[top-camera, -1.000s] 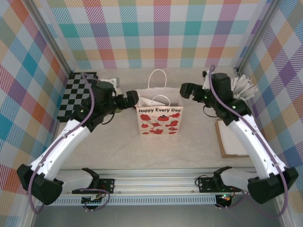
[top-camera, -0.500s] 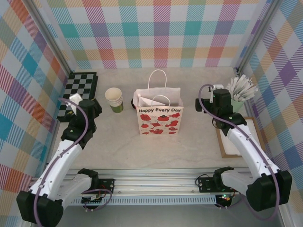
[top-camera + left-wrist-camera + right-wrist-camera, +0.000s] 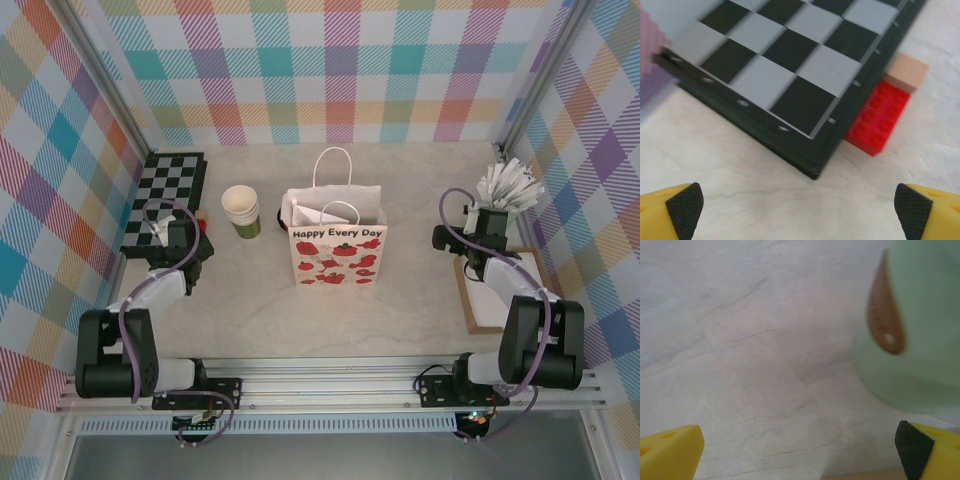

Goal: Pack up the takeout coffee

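Takeout coffee bag [image 3: 337, 255] upright, mid pale marble tabletop [image 3: 400, 310]; plaid walls [image 3: 330, 70] around.

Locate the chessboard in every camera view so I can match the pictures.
Top external: chessboard at the far left edge of the tabletop.
Left wrist: chessboard across the upper half, one corner pointing down near centre.
Right wrist: mint cup at right, on the tabletop.
Shared landmark: red brick beside the board's edge, in top external and left wrist.

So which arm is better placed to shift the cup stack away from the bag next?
Left. The left gripper, open, is left of the bag, like the cup stack; the right gripper has the bag in between.
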Tool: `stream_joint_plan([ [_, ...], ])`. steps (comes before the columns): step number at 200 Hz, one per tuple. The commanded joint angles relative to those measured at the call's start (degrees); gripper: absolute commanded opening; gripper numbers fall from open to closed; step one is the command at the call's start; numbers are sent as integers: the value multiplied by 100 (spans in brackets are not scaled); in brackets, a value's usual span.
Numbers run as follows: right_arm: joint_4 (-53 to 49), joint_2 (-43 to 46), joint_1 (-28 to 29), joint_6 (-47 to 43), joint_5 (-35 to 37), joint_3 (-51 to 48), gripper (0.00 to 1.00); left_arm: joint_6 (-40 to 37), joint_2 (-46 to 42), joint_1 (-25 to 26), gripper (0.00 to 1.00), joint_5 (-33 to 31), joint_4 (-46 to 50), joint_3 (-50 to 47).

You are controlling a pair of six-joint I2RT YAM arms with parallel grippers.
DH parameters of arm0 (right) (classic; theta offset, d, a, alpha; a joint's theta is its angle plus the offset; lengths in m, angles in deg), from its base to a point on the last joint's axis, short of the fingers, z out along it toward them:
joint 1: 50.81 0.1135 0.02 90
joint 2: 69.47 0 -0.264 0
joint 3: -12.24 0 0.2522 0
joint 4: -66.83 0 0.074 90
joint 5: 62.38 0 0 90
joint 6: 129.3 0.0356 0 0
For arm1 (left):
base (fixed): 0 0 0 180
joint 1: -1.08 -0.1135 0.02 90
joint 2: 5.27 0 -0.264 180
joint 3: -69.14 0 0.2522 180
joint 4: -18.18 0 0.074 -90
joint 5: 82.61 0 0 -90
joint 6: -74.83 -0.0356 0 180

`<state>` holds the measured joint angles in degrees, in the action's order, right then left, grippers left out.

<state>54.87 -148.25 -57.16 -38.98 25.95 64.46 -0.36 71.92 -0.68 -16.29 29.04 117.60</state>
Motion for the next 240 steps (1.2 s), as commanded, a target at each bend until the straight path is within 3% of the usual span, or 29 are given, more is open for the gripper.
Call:
stream_joint_plan([
  [1,910,-188,-21,-277,-862,-78,100,-427,337,-60,100,990,-1352,-211],
  [42,1979,-366,33,-445,-1134,-581,100,-755,746,1,100,1439,-2853,-523],
  [74,2292,-170,60,-548,-1300,-852,100,-1293,835,284,100,1860,-3449,-778],
  [96,2491,31,171,-909,-1580,-1091,100,-1581,1328,449,100,1993,-4975,-1315],
  [105,2561,96,244,-966,-1541,-1169,100,-1604,1131,469,100,2002,-4484,-1240],
  [154,2932,-48,352,-638,-1633,-1164,100,-1587,1254,537,100,1784,-4354,-1078],
  [206,3890,-661,397,-141,-1133,-1266,100,-1590,1246,548,100,1757,-4325,-1066],
  [225,4912,-897,650,-297,-730,-1691,100,-1588,1246,548,100,1754,-4322,-1060],
  [240,4523,-894,633,-90,-371,-1495,100,-1596,1252,550,100,1750,-4323,-1062],
])
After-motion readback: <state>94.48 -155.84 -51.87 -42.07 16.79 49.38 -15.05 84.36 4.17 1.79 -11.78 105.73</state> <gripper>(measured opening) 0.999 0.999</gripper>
